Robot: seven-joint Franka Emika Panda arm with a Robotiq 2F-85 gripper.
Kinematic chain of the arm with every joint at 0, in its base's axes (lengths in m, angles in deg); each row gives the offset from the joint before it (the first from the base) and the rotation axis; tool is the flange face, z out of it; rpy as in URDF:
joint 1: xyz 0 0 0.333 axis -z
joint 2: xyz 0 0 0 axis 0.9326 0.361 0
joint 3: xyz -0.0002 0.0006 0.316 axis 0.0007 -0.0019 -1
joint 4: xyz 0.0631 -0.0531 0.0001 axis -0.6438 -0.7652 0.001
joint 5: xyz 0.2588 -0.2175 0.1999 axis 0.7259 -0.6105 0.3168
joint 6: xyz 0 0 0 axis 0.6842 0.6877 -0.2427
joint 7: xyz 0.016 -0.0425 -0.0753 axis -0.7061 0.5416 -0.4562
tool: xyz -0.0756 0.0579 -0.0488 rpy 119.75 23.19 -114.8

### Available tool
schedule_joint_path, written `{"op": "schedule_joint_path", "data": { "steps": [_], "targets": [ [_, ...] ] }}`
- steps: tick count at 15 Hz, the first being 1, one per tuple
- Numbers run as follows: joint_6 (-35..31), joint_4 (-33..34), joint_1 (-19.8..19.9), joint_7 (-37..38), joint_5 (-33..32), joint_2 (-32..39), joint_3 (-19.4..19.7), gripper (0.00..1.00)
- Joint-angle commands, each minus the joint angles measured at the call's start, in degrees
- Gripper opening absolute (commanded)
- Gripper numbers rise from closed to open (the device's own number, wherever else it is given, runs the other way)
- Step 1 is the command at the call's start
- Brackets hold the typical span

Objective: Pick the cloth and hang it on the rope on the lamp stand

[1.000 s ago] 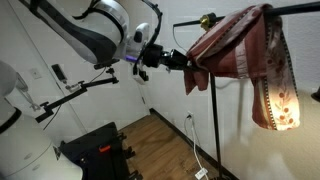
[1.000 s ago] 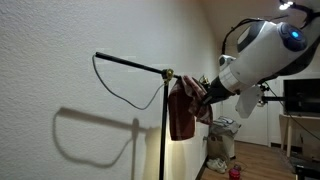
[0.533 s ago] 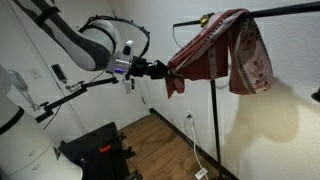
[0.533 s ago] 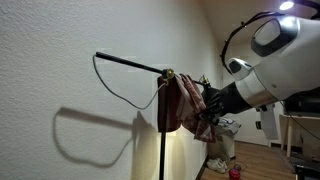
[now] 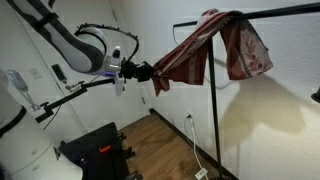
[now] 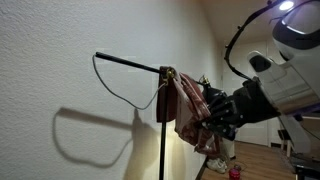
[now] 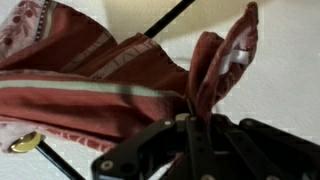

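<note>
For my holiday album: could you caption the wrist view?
Gripper shut on a limp rust-red cloth draped over a thin black lamp-stand bar.

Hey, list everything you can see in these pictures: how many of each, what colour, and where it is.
cloth: one, rust-red with a paler patterned end, draped over the stand's bar and stretched to the gripper
lamp stand: one, black, next to the wall
rope: one, dark, drooping loop under the bar
camera arm: one, black, jointed, below the robot arm
socket: one, white, low on the wall
equipment: one, black, on the wooden floor
robot arm: one, white and black, reaching to the cloth
gripper: one, black, shut on the cloth's end
</note>
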Motion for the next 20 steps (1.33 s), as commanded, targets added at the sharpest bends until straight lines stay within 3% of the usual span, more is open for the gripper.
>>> {"op": "schedule_joint_path", "data": {
  "steps": [1, 14, 20],
  "targets": [
    [3.0, 0.0, -1.9, -4.4, -0.2, 4.5, -2.1, 0.01],
    [15.2, 2.5, -5.4, -19.9, 0.0, 23.8, -11.0, 0.01],
    [19.8, 1.9, -6.4, -19.9, -0.3, 23.5, -14.5, 0.01]
  ]
}}
